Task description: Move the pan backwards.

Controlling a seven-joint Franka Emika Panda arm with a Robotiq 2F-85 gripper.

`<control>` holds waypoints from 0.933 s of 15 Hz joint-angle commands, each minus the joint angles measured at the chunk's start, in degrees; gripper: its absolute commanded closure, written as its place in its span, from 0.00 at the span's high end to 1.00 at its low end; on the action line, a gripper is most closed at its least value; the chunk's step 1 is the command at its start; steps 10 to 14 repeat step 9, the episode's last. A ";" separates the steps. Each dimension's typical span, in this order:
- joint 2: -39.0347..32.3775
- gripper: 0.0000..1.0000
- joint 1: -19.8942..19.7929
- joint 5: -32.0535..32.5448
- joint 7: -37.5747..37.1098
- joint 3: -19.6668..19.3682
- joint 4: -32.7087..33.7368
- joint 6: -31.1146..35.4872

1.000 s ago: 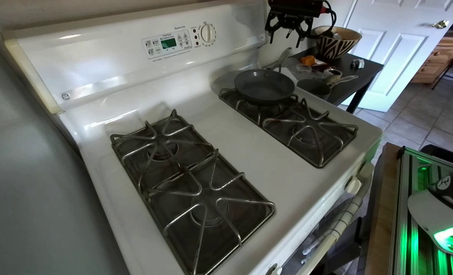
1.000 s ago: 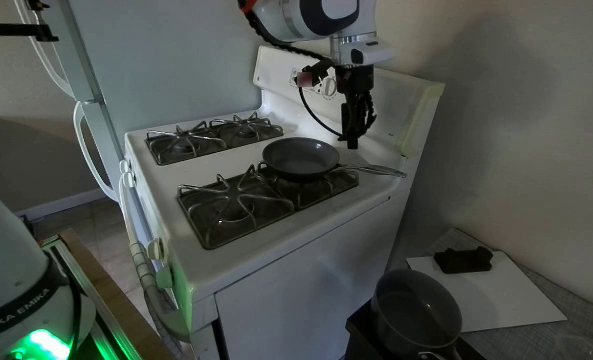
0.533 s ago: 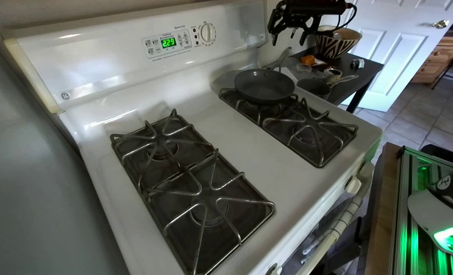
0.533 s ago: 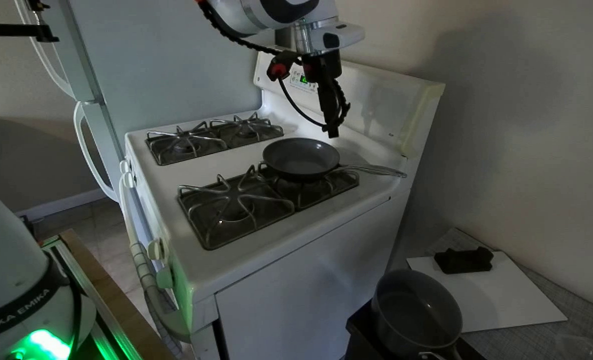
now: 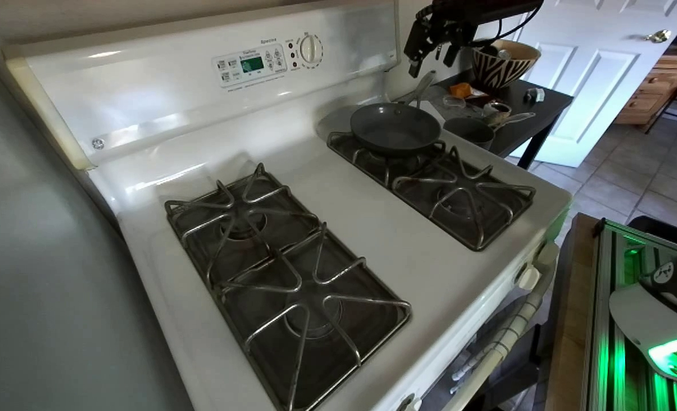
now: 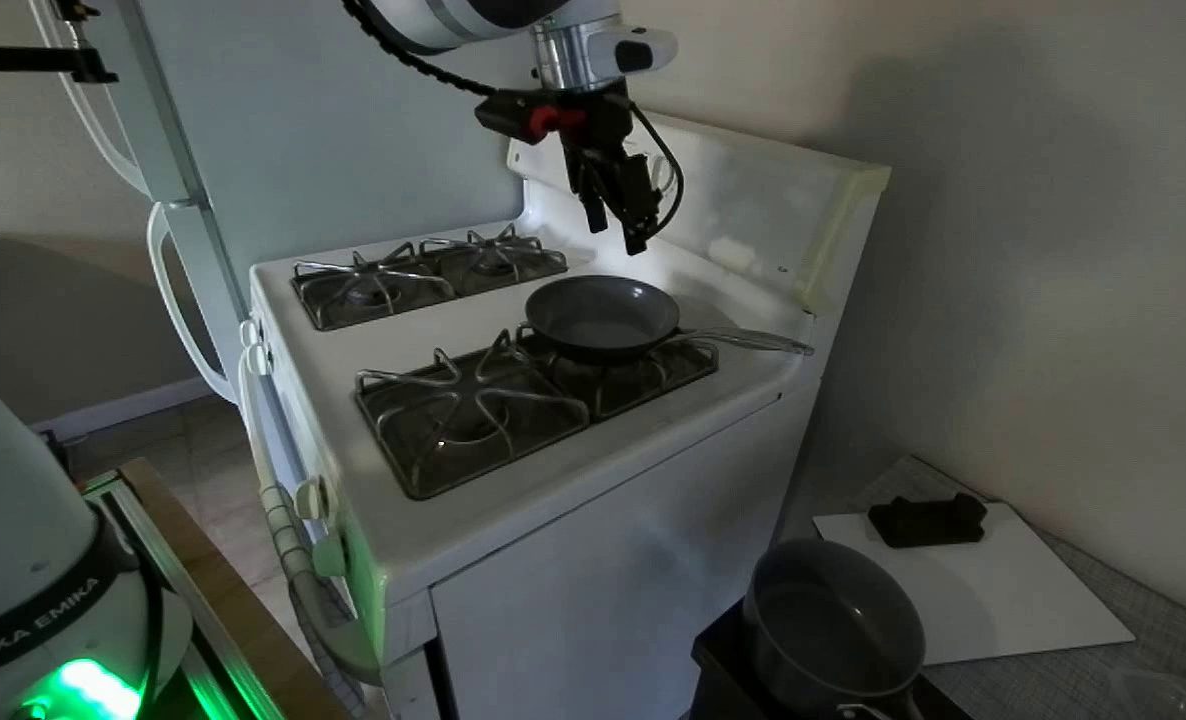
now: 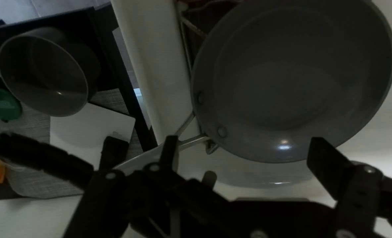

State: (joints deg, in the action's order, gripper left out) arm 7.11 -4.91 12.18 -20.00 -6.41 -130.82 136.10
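So in an exterior view the frying pan [image 5: 395, 127] is sitting on the rear burner grate [image 5: 387, 171], on the side of the gas stove [image 5: 367, 228] nearest the black worktop [image 5: 554, 101], with its handle [image 5: 427, 81] pointing off toward the back corner. The claw [image 5: 432, 64] is hanging above the pan, spread, and it isn't gripping anything.

In an exterior view the backguard [image 6: 773, 215] is rising behind the pan without touching it, and the saucepan [image 6: 833, 620] is standing lower down, over on the worktop. A gap is showing between claw and pan.

In the wrist view both fingers [image 7: 168, 152] are standing wide apart, and one is overlapping the handle from this angle — I can't tell how much height is separating them there.

My guess: with the pan already sitting on the rear grate, the job is probably wrapping up and getting clear is the step in hand. To do it well I'd be going straight up first, staying spread, and only swinging sideways once that finger is well off the handle — catching it would be spinning the pan on the grate. If someone's wanting it further back, I'd be pushing low and slow, since the backguard isn't leaving much room.
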 commanded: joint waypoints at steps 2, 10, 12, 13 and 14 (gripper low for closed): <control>0.44 1.00 -0.76 -1.24 6.05 1.13 -0.39 -0.16; 0.87 1.00 -0.64 -2.09 10.08 1.15 -1.05 -0.15; 0.87 1.00 -0.64 -2.09 10.08 1.15 -1.05 -0.15; 0.87 1.00 -0.64 -2.09 10.08 1.15 -1.05 -0.15; 0.87 1.00 -0.64 -2.09 10.08 1.15 -1.05 -0.15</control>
